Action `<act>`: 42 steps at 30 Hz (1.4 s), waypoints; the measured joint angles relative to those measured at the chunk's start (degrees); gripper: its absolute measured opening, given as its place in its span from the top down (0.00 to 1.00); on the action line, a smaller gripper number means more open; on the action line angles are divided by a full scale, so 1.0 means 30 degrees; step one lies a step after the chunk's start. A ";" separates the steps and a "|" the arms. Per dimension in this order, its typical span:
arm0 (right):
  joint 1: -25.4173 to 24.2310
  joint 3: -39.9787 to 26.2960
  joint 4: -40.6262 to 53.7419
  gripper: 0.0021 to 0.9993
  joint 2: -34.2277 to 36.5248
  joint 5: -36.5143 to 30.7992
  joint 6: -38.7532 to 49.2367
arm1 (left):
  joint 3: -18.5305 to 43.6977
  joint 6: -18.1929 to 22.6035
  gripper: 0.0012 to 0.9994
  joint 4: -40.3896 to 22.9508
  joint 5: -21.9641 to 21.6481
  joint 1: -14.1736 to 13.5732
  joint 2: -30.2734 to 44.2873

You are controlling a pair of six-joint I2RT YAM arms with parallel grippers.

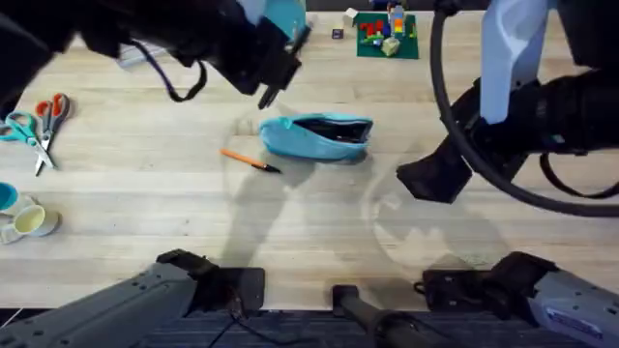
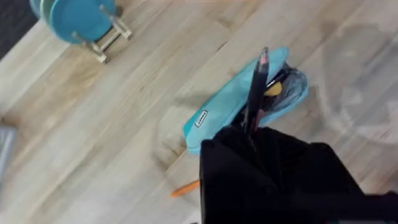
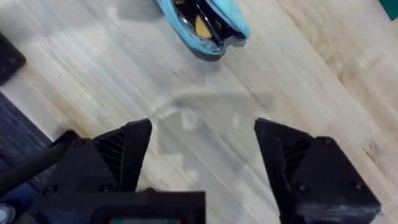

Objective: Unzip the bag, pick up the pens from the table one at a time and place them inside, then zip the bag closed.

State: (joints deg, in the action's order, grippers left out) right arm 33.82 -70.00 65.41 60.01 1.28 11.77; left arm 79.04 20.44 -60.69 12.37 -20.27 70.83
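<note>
My left claw (image 2: 249,134) is clenched on a thin black pen (image 2: 257,87), light, stiff and slick, held low on its barrel with the tip up in the air behind the soft light blue fabric pouch (image 1: 317,136) lying mid-frame on the pale wood worktop (image 1: 145,222). My right claw (image 3: 202,155) hangs released, lower right of the pouch. An orange pen with a dark tip (image 1: 250,160) lies just left of the pouch; I'd pinch it mid-barrel, since it may roll.
</note>
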 joint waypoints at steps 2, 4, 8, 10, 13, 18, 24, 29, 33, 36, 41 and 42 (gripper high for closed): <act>0.0000 0.0000 0.0001 0.00 0.0000 0.0000 0.0000 | 0.0019 0.1135 0.96 -0.0014 0.0025 -0.0365 0.0173; 0.0000 0.0000 0.0000 0.00 0.0000 0.0000 -0.0002 | 0.0040 0.2296 0.96 -0.0014 0.0025 -0.0567 0.0289; 0.0000 0.0000 0.0000 0.00 0.0000 0.0000 0.0000 | 0.0089 0.4576 0.96 -0.0034 0.0031 -0.0628 0.0299; 0.0000 0.0000 0.0000 0.00 0.0000 0.0000 -0.0003 | 0.0105 0.5606 0.96 -0.0035 0.0115 -0.0628 0.0299; 0.0000 0.0000 0.0005 0.00 0.0000 0.0000 0.0000 | 0.0105 0.7012 0.96 -0.0057 0.0709 -0.0628 0.0299; 0.0000 0.0000 0.0000 0.00 0.0000 0.0000 -0.0006 | 0.0105 0.8570 0.96 -0.0057 0.2085 -0.0628 0.0299; 0.0000 0.0000 0.0000 0.00 0.0000 0.0000 0.0000 | 0.0178 0.9448 0.96 -0.0072 0.3218 -0.0628 0.1024; 0.0000 0.0000 0.0000 0.00 0.0000 0.0000 -0.0003 | 0.0178 1.0715 0.96 -0.0065 0.3537 -0.0628 0.2181; 0.0000 0.0000 0.0003 0.00 0.0000 0.0000 0.0000 | 0.0178 1.1183 0.96 -0.0002 0.3625 -0.0628 0.2736; 0.0000 0.0000 0.0000 0.00 0.0000 0.0000 0.0000 | 0.0185 1.1361 0.96 0.0262 0.3964 -0.0628 0.3051; 0.0000 0.0000 0.0000 0.00 0.0000 0.0000 0.0000 | 0.0193 1.1736 0.96 0.0547 0.4379 -0.0628 0.3875; 0.0000 0.0000 0.0000 0.00 0.0000 0.0000 0.0000 | 0.0193 1.1818 0.96 0.0555 0.4510 -0.0628 0.4104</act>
State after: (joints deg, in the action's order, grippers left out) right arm 33.82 -70.00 65.41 60.01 1.28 11.77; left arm 79.61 55.89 -59.02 25.90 -22.15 83.14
